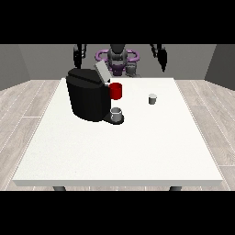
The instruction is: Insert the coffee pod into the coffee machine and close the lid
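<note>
- The coffee pod (153, 98) is seen standing on the table (137, 147), well right of the coffee machine (89, 94).
- The machine's lid (102, 72) is raised.
- Both hands (79, 55) (160, 54) are held high; whether their fingers are open or closed cannot be told.

The robot (118, 58) is small at the top of the front view, seen behind the far table edge; its head is a dark, rounded block; the torso below is dark grey, with a deep purple patch at the chest; a purple, ring-shaped band curves outward on both sides at shoulder level; both arms are black and slender, formed of short, dark segments; the hand at the view's left (79, 56) is black; the hand at the view's right (161, 57) is black; cables, screws and markings cannot be made out.
</note>
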`<state>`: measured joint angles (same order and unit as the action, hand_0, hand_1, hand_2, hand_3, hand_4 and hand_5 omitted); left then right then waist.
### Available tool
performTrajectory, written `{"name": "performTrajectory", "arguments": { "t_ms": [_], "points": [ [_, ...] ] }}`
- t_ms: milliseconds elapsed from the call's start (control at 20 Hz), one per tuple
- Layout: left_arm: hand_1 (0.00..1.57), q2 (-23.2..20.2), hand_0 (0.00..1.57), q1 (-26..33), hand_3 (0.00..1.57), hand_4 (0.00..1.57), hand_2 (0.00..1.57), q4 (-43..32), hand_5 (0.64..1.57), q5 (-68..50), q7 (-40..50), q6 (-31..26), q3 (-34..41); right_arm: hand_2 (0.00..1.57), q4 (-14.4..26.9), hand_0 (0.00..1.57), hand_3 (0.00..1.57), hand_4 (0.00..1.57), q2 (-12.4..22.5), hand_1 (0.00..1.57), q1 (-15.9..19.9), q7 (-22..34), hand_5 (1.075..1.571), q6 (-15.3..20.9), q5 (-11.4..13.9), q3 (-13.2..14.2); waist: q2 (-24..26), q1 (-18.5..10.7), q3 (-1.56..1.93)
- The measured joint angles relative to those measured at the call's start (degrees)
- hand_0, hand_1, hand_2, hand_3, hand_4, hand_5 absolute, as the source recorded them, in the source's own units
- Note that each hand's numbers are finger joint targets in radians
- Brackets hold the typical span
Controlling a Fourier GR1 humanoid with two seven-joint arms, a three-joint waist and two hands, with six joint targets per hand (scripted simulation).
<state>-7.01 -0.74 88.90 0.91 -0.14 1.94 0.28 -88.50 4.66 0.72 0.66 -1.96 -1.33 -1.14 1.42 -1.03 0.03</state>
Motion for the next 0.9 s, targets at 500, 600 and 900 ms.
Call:
{"name": "performTrajectory", "arguments": {
  "t_ms": [500, 600, 900],
  "points": [
    [0.0, -10.4, 0.0, -1.86, 0.0, 0.0, 0.0, -1.83, 1.571, 6.83, -6.94, -8.37, -1.92, 0.0, 1.36, 0.0, 0.0, 0.0, 0.68, 0.0, 1.44, -2.74, 1.571, 5.55, 5.15, 2.17, -2.69, 2.91, -0.03],
    [0.0, -13.6, 0.0, -3.84, 0.0, 0.0, 0.0, -3.57, 1.571, 7.36, -6.51, -10.41, -0.61, 0.0, 0.71, 0.0, 0.0, 0.0, 0.52, 0.0, 2.58, -2.01, 1.571, 7.4, 6.93, 1.94, -3.7, 3.89, -0.03],
    [0.0, -18.74, 0.0, -11.29, 0.0, 0.0, 0.0, -11.42, 1.571, 10.24, -5.05, -13.14, 1.91, 0.0, -1.0, 0.0, 0.0, 0.0, -0.57, 0.0, 4.84, -1.16, 1.571, 9.16, 10.01, -0.4, -7.11, 7.82, -0.04]
  ]
}}
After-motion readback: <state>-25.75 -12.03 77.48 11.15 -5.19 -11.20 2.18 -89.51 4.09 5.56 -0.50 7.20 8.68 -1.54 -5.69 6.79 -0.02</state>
